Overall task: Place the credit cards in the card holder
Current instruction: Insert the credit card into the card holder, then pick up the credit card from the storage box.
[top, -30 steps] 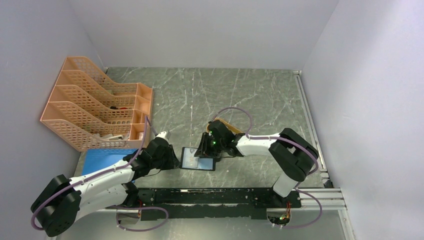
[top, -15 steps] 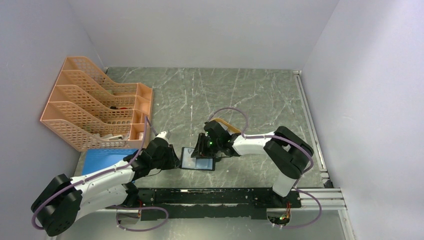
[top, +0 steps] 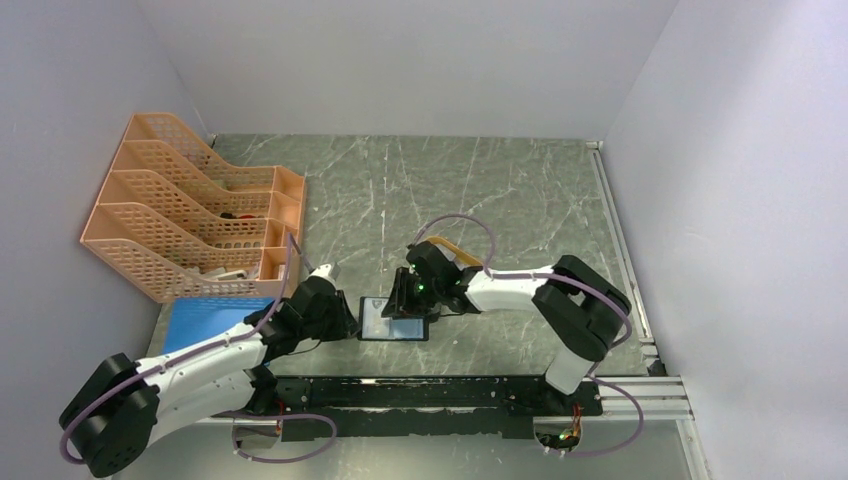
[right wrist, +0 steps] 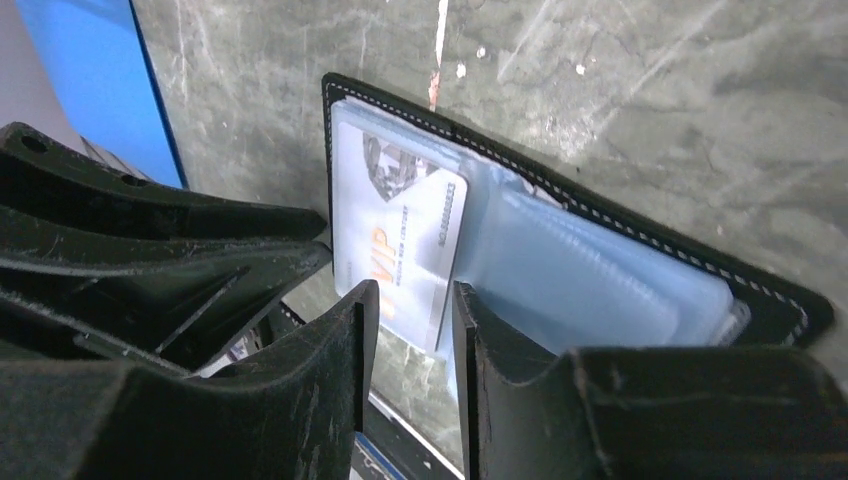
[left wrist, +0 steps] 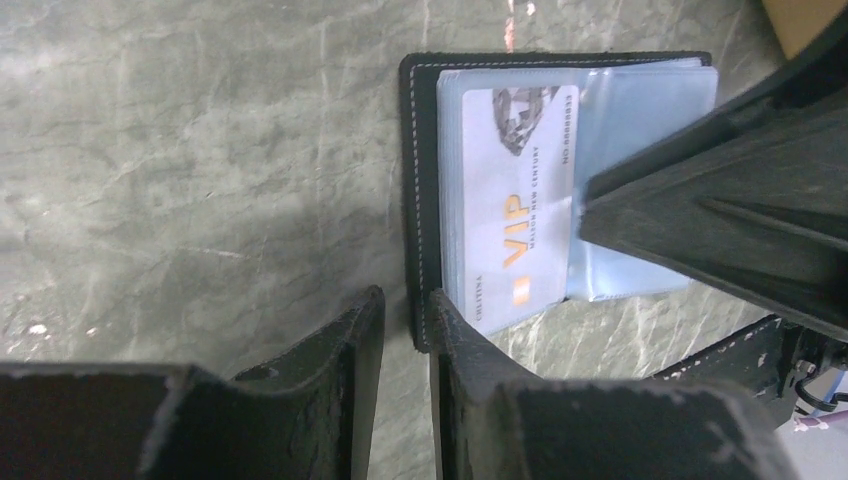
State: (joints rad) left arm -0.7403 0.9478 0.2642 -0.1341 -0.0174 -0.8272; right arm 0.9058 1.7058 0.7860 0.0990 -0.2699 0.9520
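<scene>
The grey marbled counter carries an orange mesh file rack on its left, with a flat blue pad just in front. Near the front middle, the black card holder lies open and flat, clear pockets up. The left hand sits at its left edge, slightly open with that edge showing in the gap, one fingertip at the holder's corner. The right hand hangs over the holder, slightly parted and gripping nothing, above a pale card tucked partway into a pocket. Whether it touches the card cannot be told.
</scene>
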